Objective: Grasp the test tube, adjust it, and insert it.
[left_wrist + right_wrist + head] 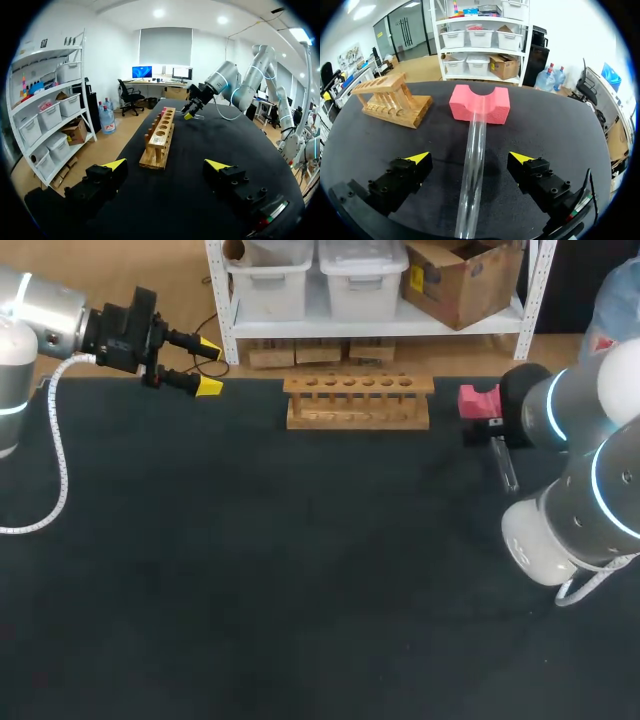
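Test tube [472,170] lies on the desk [560,130], far end in the pink foam block [480,105], between the spread fingers of the right gripper [469,158]. Best closed squarely and gently at mid-tube. Left gripper [209,367] likewise spread, well apart.

Head view: right claw [469,159] hidden behind own arm [585,455]; pink block [476,400] partly covered too
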Available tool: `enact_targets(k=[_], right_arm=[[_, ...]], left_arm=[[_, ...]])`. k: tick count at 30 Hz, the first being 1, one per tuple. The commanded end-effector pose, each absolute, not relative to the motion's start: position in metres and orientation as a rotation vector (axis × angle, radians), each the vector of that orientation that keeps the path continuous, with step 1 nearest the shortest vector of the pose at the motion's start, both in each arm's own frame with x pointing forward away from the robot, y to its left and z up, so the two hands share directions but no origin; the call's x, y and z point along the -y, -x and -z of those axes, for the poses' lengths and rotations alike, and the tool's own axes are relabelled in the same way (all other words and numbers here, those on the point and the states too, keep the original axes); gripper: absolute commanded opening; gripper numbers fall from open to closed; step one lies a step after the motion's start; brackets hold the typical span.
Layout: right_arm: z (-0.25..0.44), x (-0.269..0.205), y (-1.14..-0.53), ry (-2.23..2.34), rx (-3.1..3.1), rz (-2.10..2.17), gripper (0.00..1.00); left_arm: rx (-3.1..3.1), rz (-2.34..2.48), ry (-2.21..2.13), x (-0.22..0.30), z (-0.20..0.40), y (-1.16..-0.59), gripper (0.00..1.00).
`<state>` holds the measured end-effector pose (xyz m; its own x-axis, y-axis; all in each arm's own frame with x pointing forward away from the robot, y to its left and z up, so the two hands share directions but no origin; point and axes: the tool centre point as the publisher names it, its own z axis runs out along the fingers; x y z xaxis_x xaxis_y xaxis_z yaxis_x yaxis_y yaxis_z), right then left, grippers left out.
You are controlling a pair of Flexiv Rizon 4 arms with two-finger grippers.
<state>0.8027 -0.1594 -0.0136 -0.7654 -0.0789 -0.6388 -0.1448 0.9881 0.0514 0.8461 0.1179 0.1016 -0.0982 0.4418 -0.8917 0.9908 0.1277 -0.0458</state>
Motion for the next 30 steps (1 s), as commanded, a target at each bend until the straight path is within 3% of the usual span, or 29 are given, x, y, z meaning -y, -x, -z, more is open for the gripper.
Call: enact_targets(k=[1,5,8,9,13,23,30], right_arm=[[0.0141,0.1616,-0.8033,0.167,-2.445,-0.132,0.96],[0.0145,0.1615,-0.8036,0.173,-2.447,-0.128,0.87],[0.0149,0.1615,-0.8039,0.175,-2.45,-0.126,0.72],[0.0151,0.1616,-0.8041,0.179,-2.451,-0.124,0.53],[0.0162,0.1621,-0.8047,0.19,-2.453,-0.11,0.42],[0.0166,0.1638,-0.806,0.186,-2.454,-0.1,0.42],[0.0163,0.1643,-0.806,0.185,-2.456,-0.093,0.33]], left_arm=[[-1.652,0.921,-1.413,-0.118,-0.1012,-0.8466,1.0],[-1.652,0.921,-1.413,-0.118,-0.1012,-0.8466,1.0],[-1.652,0.921,-1.413,-0.118,-0.1012,-0.8466,1.0],[-1.652,0.921,-1.413,-0.118,-0.1012,-0.8466,1.0],[-1.652,0.921,-1.413,-0.118,-0.1012,-0.8466,1.0],[-1.652,0.921,-1.413,-0.118,-0.1012,-0.8466,1.0],[-1.652,0.921,-1.413,-0.118,-0.1012,-0.8466,1.0]])
